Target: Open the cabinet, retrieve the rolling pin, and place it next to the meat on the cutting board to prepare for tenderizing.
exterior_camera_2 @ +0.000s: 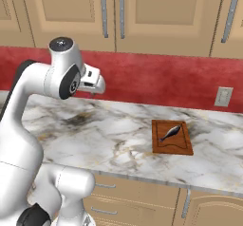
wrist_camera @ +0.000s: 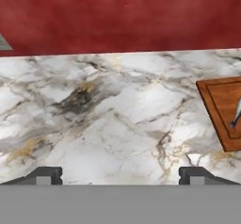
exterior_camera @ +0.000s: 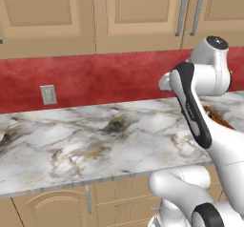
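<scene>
The cabinet (exterior_camera_2: 142,11) hangs above the red backsplash with both doors shut and its two silver bar handles (exterior_camera_2: 112,6) side by side; the left base view shows it at upper right (exterior_camera: 143,6). The rolling pin is out of view. On the marble counter lies the cutting board (exterior_camera_2: 172,137) with the meat (exterior_camera_2: 170,133) on it. In the hand view, the board (wrist_camera: 221,108) and the meat (wrist_camera: 236,112) sit at the right edge. My gripper (wrist_camera: 120,176) hovers over the counter left of the board, fingers wide apart and holding nothing.
A wall socket (exterior_camera_2: 223,97) sits on the backsplash right of the board, and another (exterior_camera: 47,95) is farther left. Base cabinets (exterior_camera: 57,207) run under the counter's front edge. A further wall cabinet handle (exterior_camera_2: 231,11) is at the far right.
</scene>
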